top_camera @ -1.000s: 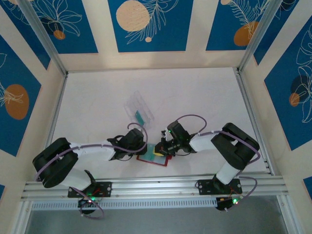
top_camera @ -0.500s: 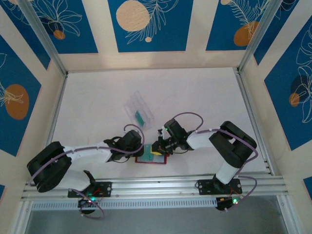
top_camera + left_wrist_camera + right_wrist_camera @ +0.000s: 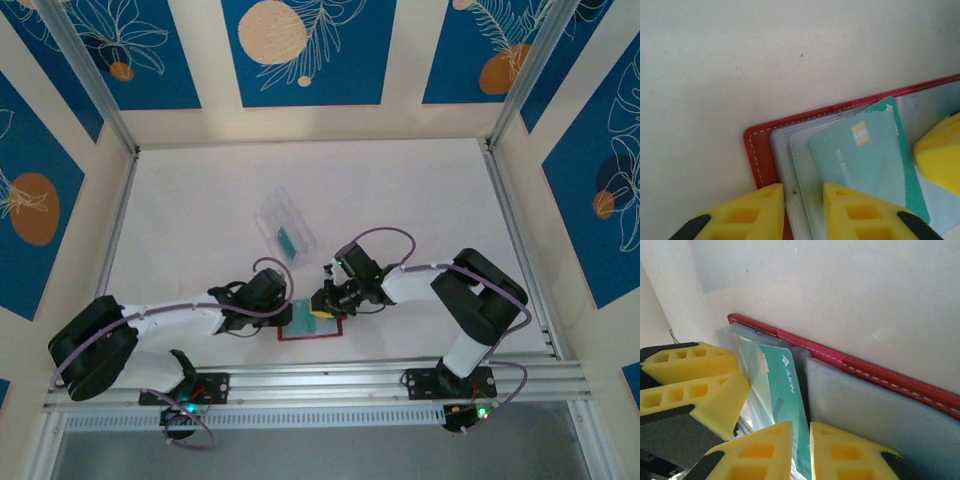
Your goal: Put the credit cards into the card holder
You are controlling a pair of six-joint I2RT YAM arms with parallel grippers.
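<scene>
Left gripper is part open over the open card holder at the worktop's near edge. Right gripper straddles a half-inserted credit card; I can't tell its grip.

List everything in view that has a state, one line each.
card holder: open, lying flat.
credit card: on the open holder, partly under a clear sleeve.
clear case: lies apart from the holder, with a teal card inside.
left claw: narrow gap over the sleeve edges; grip unclear.
right claw: narrow gap around the credit card's end; grip unclear.
</scene>
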